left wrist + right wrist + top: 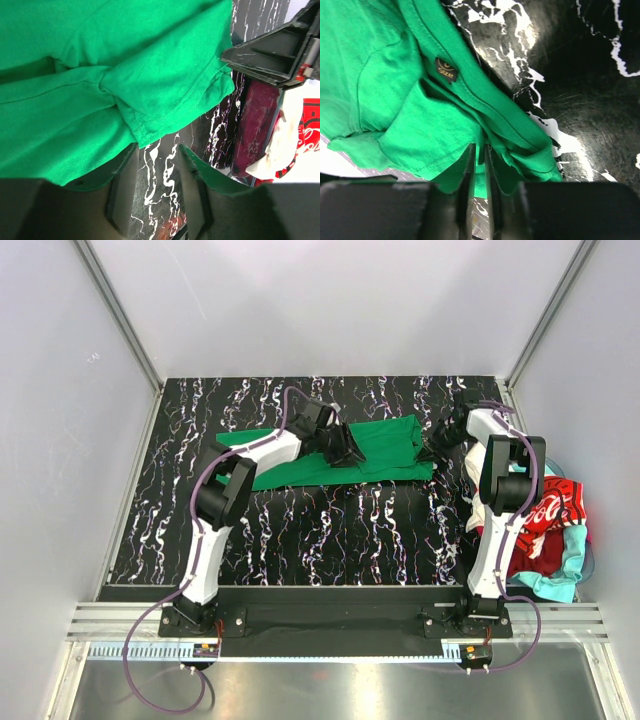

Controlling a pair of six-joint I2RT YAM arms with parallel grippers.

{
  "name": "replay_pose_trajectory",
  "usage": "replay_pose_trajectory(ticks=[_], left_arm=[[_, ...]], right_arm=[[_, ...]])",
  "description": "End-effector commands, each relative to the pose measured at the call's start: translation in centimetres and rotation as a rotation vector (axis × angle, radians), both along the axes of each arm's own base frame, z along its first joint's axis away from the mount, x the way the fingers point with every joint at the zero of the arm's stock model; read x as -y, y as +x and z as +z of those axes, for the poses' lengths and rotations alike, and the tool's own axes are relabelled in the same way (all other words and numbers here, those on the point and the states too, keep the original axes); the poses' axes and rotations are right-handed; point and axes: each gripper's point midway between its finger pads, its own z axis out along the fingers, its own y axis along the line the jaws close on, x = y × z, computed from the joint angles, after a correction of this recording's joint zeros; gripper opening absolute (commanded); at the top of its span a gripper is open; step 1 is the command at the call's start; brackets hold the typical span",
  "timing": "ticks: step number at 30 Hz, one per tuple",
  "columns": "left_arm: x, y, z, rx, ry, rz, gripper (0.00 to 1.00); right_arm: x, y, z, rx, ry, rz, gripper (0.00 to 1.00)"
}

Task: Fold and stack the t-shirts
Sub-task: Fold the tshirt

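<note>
The overhead view shows your fingers reaching past the wrists onto the green shirt (385, 445) lying across the far part of the table (330, 530). Your left gripper (350, 448) is over its middle and your right gripper (435, 448) is at its right end.

The wrist cameras show you how the jaws stand. In the left wrist view the left gripper's (157, 155) jaws are apart, with bare table in the gap. The green shirt's (150, 75) hem lies just beyond the tips and drapes over the outside of one finger (122, 200), so nothing is clamped.

In the right wrist view the right gripper's (480, 150) jaws are nearly together, pinched on a fold of the green shirt (395, 100) that fills the narrow gap. The collar (485, 105) and its small dark size label (446, 69) lie just beyond the tips.

From overhead you also get the heap beside your right arm, with a red shirt (555, 508) above a turquoise shirt (565, 570). The left wrist view catches that red shirt (310, 125) and a white shirt (270, 155) beyond its jaws, off to one side.
</note>
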Motion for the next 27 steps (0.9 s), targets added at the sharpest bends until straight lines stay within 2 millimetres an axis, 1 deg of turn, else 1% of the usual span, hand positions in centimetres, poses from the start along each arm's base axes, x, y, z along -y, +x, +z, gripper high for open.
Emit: replay_pose_trajectory(ticks=[1,2,4,5,7,9,10,12,16,20,22,23,24,26,27], left_arm=[[0.8,-0.1,0.2,-0.007,-0.024,-0.033,0.44],[0.9,0.0,0.0,-0.012,-0.026,-0.034,0.44],[1.0,0.0,-0.3,-0.026,-0.028,-0.033,0.45],[1.2,0.0,-0.4,-0.031,-0.032,-0.035,0.45],[1.4,-0.1,-0.5,-0.036,-0.033,-0.039,0.45],[1.6,0.0,-0.8,-0.046,-0.032,-0.033,0.44],[1.7,-0.1,-1.3,-0.055,-0.026,-0.033,0.44],[2.1,0.2,-1.2,-0.056,-0.037,-0.026,0.44],[2.7,0.4,-1.7,-0.066,-0.058,-0.019,0.4],[3.2,0.8,-1.2,-0.047,-0.07,-0.017,0.38],[3.4,1.2,-1.3,-0.05,-0.076,-0.011,0.37],[3.4,1.3,-1.1,-0.045,-0.082,-0.01,0.32],[3.6,1.4,-1.0,-0.043,-0.085,-0.01,0.29],[3.7,1.7,-0.1,-0.018,-0.105,-0.007,0.26],[3.7,1.8,0.4,-0.003,-0.113,-0.007,0.26]], right_arm=[[-0.2,1.7,1.8,0.07,0.006,0.014,0.16],[-0.2,1.9,2.0,0.075,0.007,0.014,0.11],[-0.3,1.8,2.2,0.075,0.008,0.016,0.07],[-0.3,1.9,2.6,0.083,0.012,0.016,0.02],[-0.4,2.0,3.0,0.09,0.016,0.017,0.01],[-0.5,2.1,3.2,0.095,0.017,0.016,0.0],[-0.4,2.3,3.4,0.102,0.016,0.015,0.0],[-0.4,2.2,3.4,0.096,0.016,0.017,0.0],[-0.5,2.3,3.5,0.097,0.022,0.018,0.0],[-0.6,2.3,3.5,0.099,0.028,0.019,0.0],[-0.6,2.4,3.7,0.1,0.029,0.016,0.0],[-0.6,2.4,3.8,0.103,0.032,0.016,0.0],[-0.7,2.5,3.8,0.104,0.034,0.015,0.0],[-0.8,2.6,4.2,0.115,0.046,0.018,0.0],[-0.9,2.8,4.6,0.126,0.052,0.019,0.0]])
